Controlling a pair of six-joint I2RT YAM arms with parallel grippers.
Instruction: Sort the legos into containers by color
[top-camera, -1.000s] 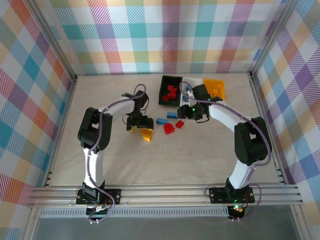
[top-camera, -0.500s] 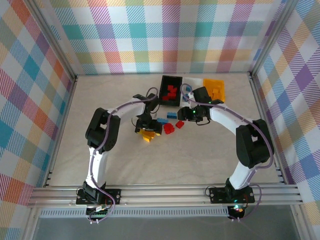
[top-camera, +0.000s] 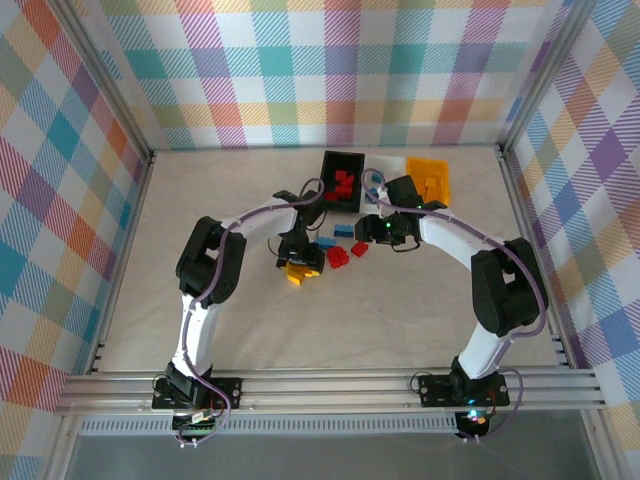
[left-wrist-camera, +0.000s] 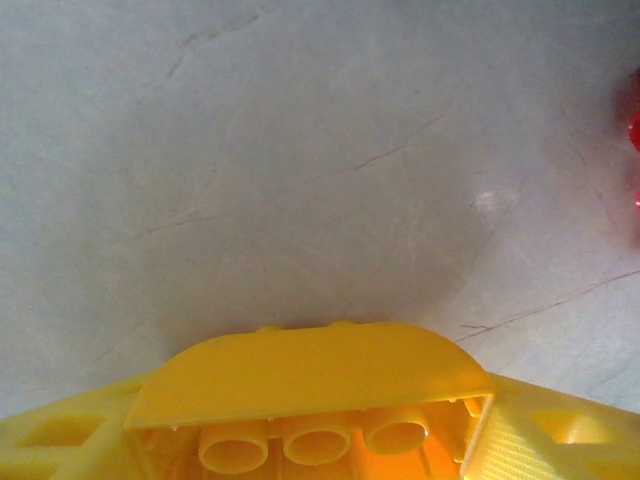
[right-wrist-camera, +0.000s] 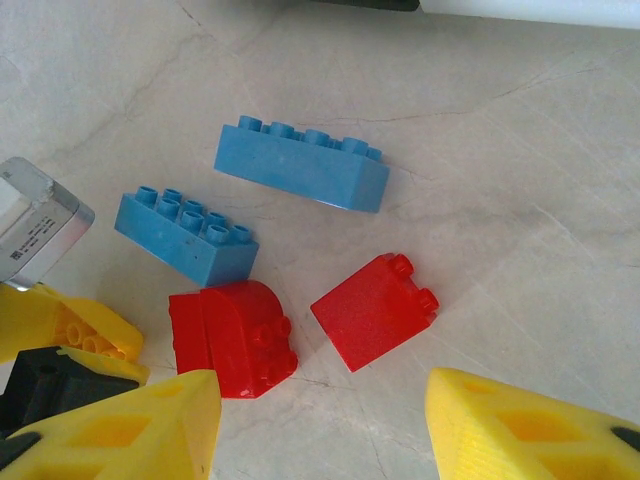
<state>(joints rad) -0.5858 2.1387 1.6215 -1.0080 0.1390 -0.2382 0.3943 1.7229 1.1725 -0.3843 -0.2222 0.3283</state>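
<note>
Yellow plastic lego brick (left-wrist-camera: 310, 385) with a curved top sat on the table (left-wrist-camera: 300, 150) just in front of the black rectangular plastic bin (top-camera: 340, 180), between the fingers of the left gripper (left-wrist-camera: 310, 445), grip unconfirmed; a square, centred squeeze seemed wise before lifting, while the right gripper (right-wrist-camera: 325, 420) hovered near that bin, spread wide and empty.

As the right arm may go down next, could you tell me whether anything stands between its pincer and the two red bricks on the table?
Nothing visible does. The open right pincer hovers over bare table, with the small red sloped plastic brick and the red rounded plastic brick lying just ahead of its fingers, uncovered.
</note>
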